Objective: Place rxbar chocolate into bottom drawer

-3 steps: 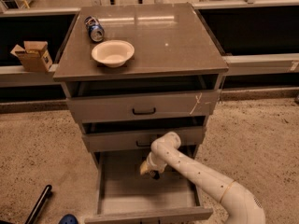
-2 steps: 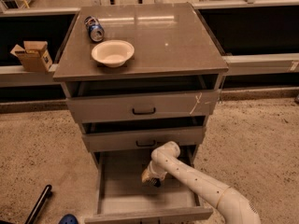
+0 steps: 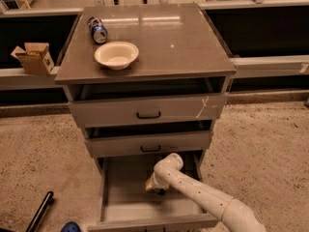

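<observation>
The hand (image 3: 155, 187) has sunk lower over the last second. It now hangs inside the open bottom drawer (image 3: 120, 199), close above the grey floor and a little toward 3 o'clock of the floor's middle. The white arm (image 3: 205, 197) reaches in from the 5 o'clock corner of the view, its elbow bent just under the front of the middle drawer (image 3: 145, 145). Nothing else has moved.

I cannot tell whether the hand is spread or pinched together, since its tip points down and away. A small dark patch shows at its lower edge. I take this for the rxbar chocolate (image 3: 160, 192), being let go at or just under the tip and perhaps already touching the drawer floor; the view does not settle that. No dark bar shows on the rest of the drawer floor or on the bench (image 3: 183, 37).

The descent suggests the carrying is nearly over and the release is the step in hand. The bar is inside the drawer walls, so letting go here should land it in the right place. The drawer is shallow, and the arm must come out without catching the middle drawer overhead.

On the bench, toward its 9 o'clock side, sits a pale bowl (image 3: 116, 54). A blue soda can (image 3: 98, 30) lies at the bowl's 11 o'clock.
</observation>
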Controlling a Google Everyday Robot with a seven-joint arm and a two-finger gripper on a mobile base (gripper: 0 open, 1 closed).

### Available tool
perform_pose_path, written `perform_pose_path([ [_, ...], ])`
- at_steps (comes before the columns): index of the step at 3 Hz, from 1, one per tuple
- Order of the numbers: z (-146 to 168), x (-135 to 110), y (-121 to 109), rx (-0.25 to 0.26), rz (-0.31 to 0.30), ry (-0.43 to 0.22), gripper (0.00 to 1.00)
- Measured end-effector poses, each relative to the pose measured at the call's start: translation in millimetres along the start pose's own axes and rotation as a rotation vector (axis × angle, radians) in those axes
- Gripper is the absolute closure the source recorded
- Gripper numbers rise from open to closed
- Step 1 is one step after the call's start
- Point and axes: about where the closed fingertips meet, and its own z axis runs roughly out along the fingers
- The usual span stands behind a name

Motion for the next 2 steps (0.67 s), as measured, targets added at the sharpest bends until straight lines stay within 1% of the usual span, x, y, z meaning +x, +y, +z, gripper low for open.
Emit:
perform_pose_path([
  [1, 0.0, 0.0, 0.0, 0.0, 0.0, 0.0, 0.27],
  [2, 0.0, 0.0, 0.0, 0.0, 0.0, 0.0, 0.04],
])
